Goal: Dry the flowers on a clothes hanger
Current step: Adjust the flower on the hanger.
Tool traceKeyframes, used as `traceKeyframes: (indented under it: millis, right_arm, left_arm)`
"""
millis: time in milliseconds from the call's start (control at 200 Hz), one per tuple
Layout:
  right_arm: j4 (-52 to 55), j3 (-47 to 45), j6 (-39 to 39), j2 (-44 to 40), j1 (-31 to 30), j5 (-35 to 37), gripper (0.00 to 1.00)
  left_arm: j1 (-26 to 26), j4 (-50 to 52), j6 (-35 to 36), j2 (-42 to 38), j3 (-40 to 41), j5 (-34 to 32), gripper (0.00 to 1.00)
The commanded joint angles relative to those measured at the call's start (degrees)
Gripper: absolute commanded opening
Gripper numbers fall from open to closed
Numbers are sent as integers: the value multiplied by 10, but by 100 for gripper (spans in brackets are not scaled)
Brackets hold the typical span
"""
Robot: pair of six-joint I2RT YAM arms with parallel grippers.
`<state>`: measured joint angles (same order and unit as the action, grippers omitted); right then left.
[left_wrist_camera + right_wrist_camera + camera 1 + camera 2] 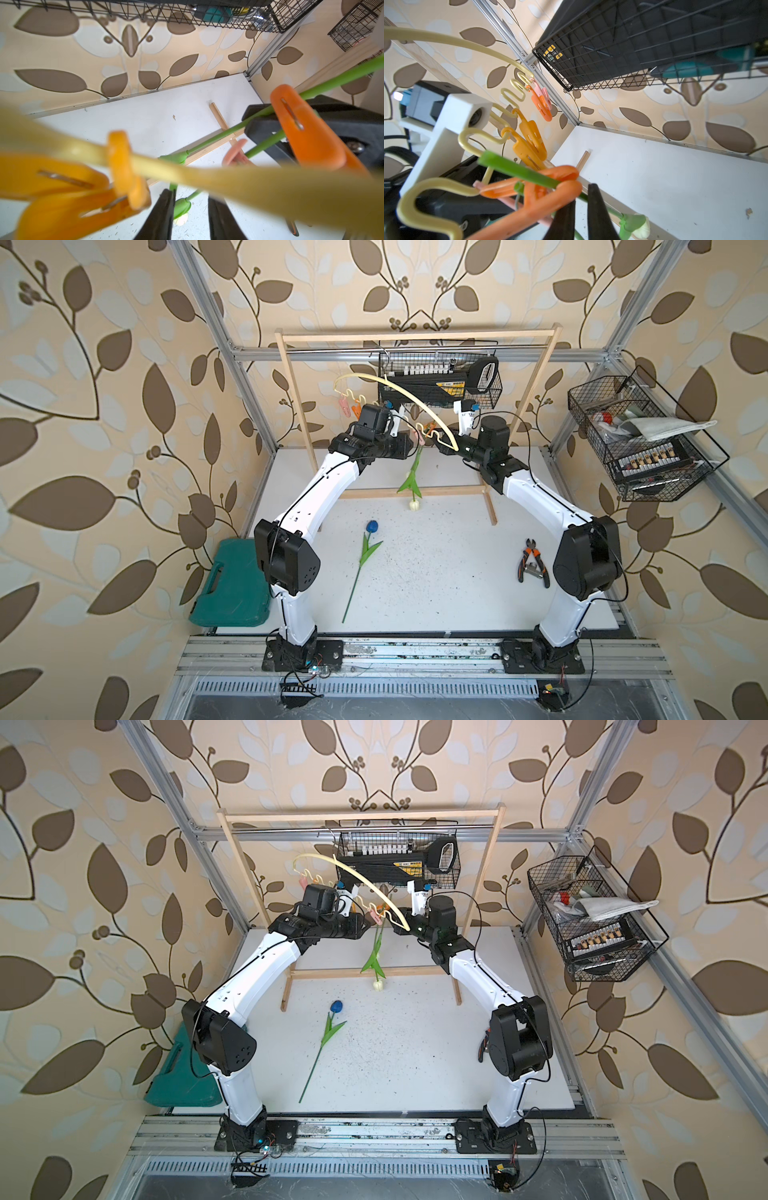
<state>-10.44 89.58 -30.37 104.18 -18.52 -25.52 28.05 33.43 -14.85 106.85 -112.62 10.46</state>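
Note:
The pale yellow clothes hanger [415, 401] [467, 44] hangs on the wooden rack. An orange clothespin [562, 180] [307, 133] at its right end clamps a green stem, and a cream flower [414, 504] [642, 227] hangs head down from it. A second stem ends by the pink clothespin [234, 154]. The blue flower [372, 526] [336, 1006] lies on the table. My right gripper [436, 446] [581, 195] is beside the orange pin, jaws nearly together, and the stem passes behind its tips. My left gripper [415, 444] [191, 195] faces it with fingers apart and tips hidden by the hanger bar.
A wire basket [440, 379] with a black case hangs on the back wall above both grippers. Another wire basket [640, 439] is on the right wall. Pliers [532, 562] lie at the table's right and a green case [230, 585] at its left. More pins [349, 406] hang at the hanger's left end.

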Motion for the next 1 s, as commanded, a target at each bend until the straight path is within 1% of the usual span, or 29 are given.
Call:
traceKeyframes:
  millis: [0,270,425,670,770,810,865,950,995]
  right_arm:
    - [54,12,24,-13,-3,30,14]
    - [150,29,60,-44,-2,58,14]
    - [156,25,58,-63,-2,64,15]
    - [180,50,57,-70,-2,59,15]
    - [176,22,60,-76,0,55,22]
    - [163,4,56,-80,2,48,27]
    - [146,-18,43,-82,11,18,32]
    - [122,-41,26,-79,21,-35,46]
    - [109,-48,17,-73,25,-64,49]
  left_arm:
    - [-9,1,4,-12,-5,-12,33]
    - [-9,-6,2,-15,1,-12,33]
    - [-9,-7,1,-12,5,-11,33]
    - [-8,-5,5,-18,7,-14,33]
    - [-9,-4,4,-19,6,-11,34]
    - [-9,-2,4,-20,6,-11,37]
    - [-9,0,7,-24,10,-5,41]
    - [-9,-14,14,-42,39,11,46]
    - [-9,-30,19,-53,62,26,48]
